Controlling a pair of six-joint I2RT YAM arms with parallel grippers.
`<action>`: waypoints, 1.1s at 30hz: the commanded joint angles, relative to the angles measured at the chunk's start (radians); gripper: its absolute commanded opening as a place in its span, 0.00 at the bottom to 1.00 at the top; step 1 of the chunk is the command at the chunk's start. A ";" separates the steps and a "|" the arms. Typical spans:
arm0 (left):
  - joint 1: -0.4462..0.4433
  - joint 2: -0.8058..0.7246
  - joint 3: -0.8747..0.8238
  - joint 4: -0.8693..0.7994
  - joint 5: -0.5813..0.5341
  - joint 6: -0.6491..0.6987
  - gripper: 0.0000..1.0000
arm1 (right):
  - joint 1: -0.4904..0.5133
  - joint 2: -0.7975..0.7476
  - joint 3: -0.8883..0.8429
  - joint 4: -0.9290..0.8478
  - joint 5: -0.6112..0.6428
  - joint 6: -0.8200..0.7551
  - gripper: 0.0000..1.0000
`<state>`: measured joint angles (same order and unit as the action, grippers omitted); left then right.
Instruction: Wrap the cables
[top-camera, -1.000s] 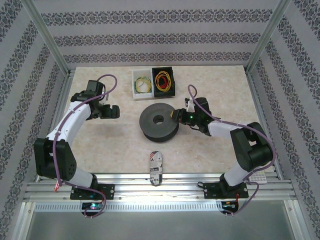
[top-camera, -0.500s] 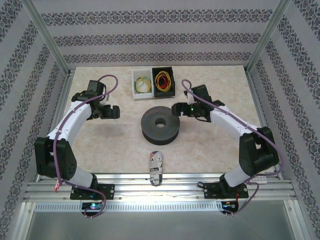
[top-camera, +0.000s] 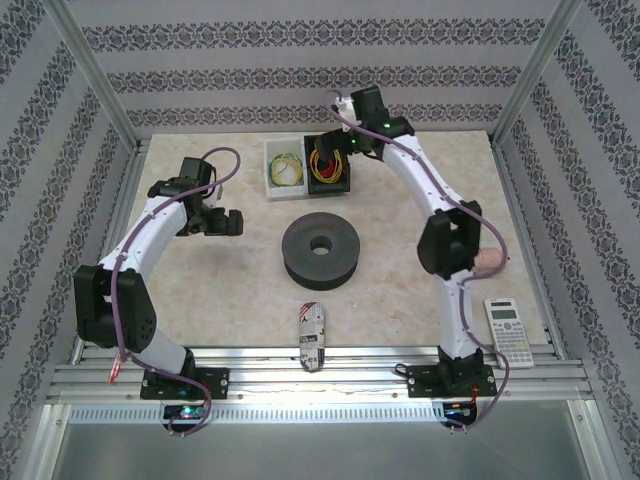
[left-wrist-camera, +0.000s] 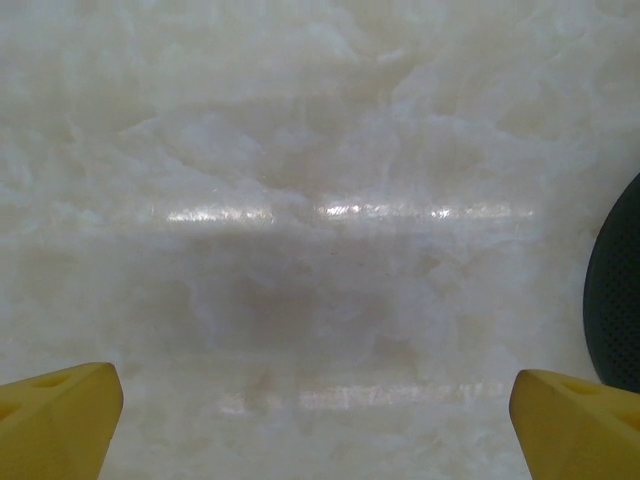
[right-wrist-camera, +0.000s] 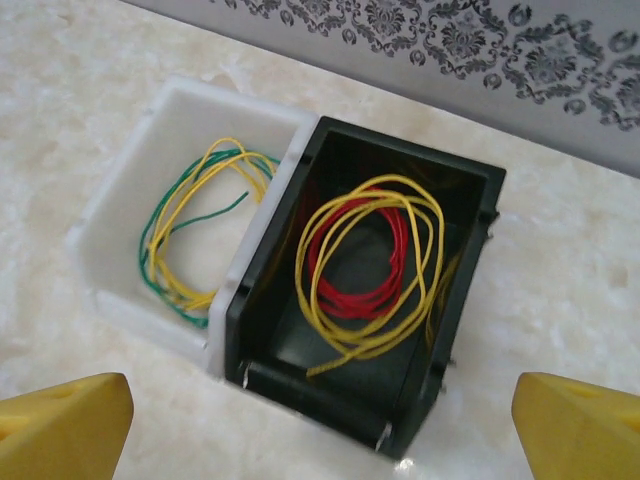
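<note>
Two grippers are in view, and both are empty.

Left gripper (top-camera: 229, 222): it hangs over the bare left part of the pale marbled tabletop (top-camera: 400, 290). In the left wrist view its yellow fingertips (left-wrist-camera: 60, 420) stand wide apart, with nothing between them and nothing touching them. The dark round spool with a central hole (top-camera: 320, 248) lies off to its right, near the middle of the table.

Right gripper (top-camera: 347, 152): the arm is stretched to the far edge of the table, with the gripper above the black open-top plastic bin (top-camera: 346, 180). In the right wrist view its yellow fingertips (right-wrist-camera: 60, 430) are spread wide, clear of the bin and of the wires.

Thin yellow cables (right-wrist-camera: 365, 345): one loose coil lies in the black bin, looped together with a red wire coil (right-wrist-camera: 385, 295). A second bundle of yellow wire lies in the white open-top plastic bin (right-wrist-camera: 120, 215), mixed with a green wire (right-wrist-camera: 215, 212). The two bins stand touching side by side at the far edge.

Other items: a grey calculator (top-camera: 508, 331) lies near the right arm's base. A small printed oblong object (top-camera: 312, 335) lies at the near edge.
</note>
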<state>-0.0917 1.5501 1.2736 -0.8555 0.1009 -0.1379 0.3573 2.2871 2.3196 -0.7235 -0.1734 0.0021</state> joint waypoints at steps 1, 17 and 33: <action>-0.009 0.012 0.038 -0.039 -0.003 0.021 1.00 | 0.002 0.142 0.226 -0.166 -0.010 -0.048 0.97; -0.009 0.035 0.017 -0.031 0.011 0.023 1.00 | 0.008 0.409 0.397 0.067 0.015 0.003 0.83; -0.009 0.046 0.030 -0.028 0.025 0.037 1.00 | 0.008 0.473 0.490 0.092 0.028 0.005 0.68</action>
<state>-0.0917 1.5917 1.2926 -0.8600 0.1127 -0.1268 0.3580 2.7296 2.7743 -0.6373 -0.1390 0.0036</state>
